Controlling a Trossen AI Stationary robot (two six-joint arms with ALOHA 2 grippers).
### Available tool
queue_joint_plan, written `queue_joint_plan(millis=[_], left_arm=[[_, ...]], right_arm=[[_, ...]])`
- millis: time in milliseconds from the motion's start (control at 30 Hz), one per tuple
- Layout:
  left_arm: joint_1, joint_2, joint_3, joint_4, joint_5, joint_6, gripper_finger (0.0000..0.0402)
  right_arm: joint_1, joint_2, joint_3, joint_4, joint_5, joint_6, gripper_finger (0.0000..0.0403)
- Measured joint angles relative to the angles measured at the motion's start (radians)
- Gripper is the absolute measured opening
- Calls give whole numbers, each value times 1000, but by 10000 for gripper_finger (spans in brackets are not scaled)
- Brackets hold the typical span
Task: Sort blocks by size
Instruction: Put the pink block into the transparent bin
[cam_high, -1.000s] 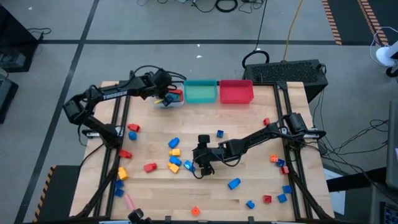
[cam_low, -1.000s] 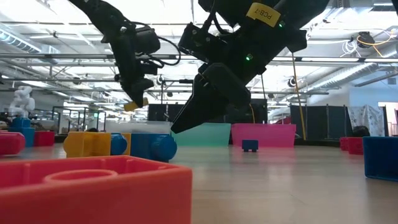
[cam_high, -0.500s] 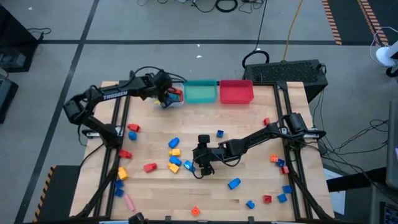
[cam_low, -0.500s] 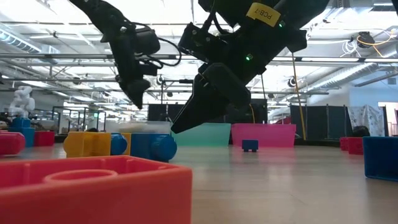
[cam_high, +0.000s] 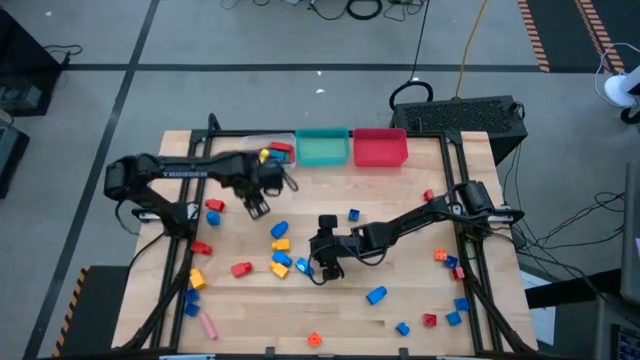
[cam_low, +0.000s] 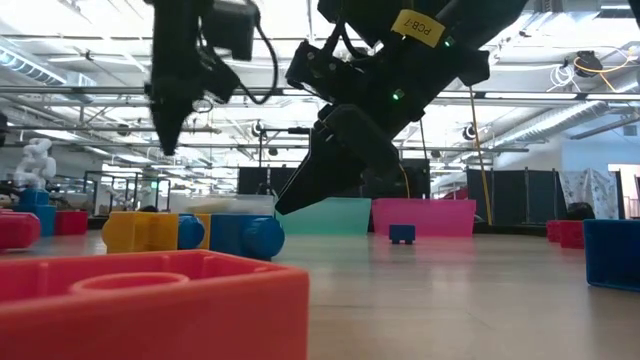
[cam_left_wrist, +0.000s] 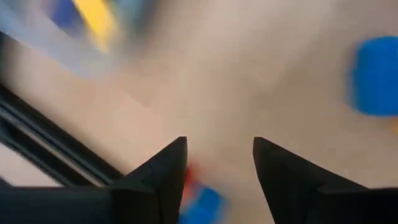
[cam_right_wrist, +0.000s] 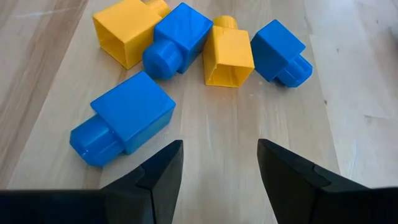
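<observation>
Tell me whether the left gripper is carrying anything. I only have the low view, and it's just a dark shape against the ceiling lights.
Observer: No. In its wrist view the left gripper is open, with nothing held between its jaws.
Operator: Where is it over the table?
Observer: From above, it hangs clear of the clear bin, over bare wood beside a red block.
Operator: And the right one?
Observer: In its wrist view the right gripper is open and empty, facing a blue block, with a yellow block farther off.
</observation>
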Motion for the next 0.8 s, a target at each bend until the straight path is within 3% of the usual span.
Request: queue_joint_plan(millis=[100, 300, 600, 800], left_arm=[[-115, 0, -1, -39, 113, -261, 184], [-370, 0, -1, -50, 233, -653, 184], [-741, 0, -1, 45, 249, -1287, 184], [-935, 11, -1, 205, 243, -1678, 184]], right_arm=[[-6, 0, 0, 0, 0, -13, 194], [-27, 0, 0, 2, 0, -22, 194], [-53, 0, 0, 32, -4, -52, 194], [-65, 0, 0, 52, -103, -45, 194]])
